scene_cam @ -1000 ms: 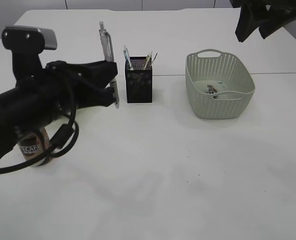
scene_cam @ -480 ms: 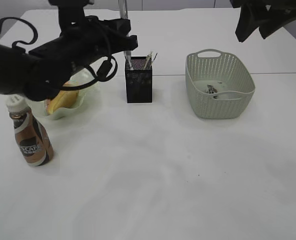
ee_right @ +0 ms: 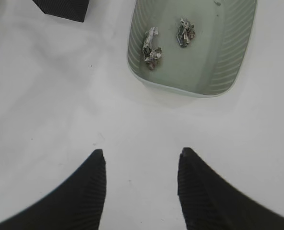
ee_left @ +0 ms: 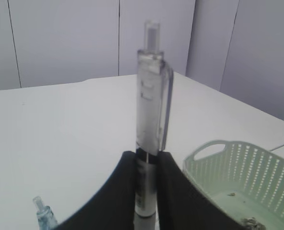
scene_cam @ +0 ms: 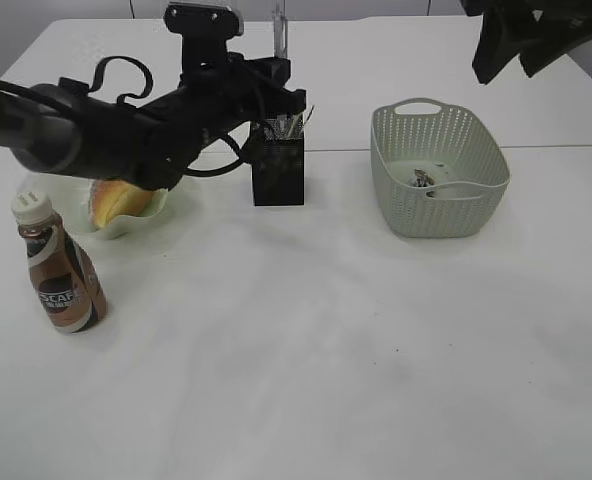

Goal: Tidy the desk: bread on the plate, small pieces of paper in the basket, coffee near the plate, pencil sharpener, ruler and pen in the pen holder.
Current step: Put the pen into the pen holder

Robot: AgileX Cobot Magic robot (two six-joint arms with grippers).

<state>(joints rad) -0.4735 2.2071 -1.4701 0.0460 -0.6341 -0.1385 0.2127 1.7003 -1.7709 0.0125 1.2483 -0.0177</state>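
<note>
— What do we count on the counter?

— One coffee, one plate with one bread, one pen holder, one basket with three paper scraps.

— Anything we can't make out?

— The plate is half behind the left arm; the holder's contents are too small to tell.

— The claws?

— Our left claw is clamped on one pen, upright above the holder. Our right claw stands half-spread, empty, above the counter near the basket.
</note>
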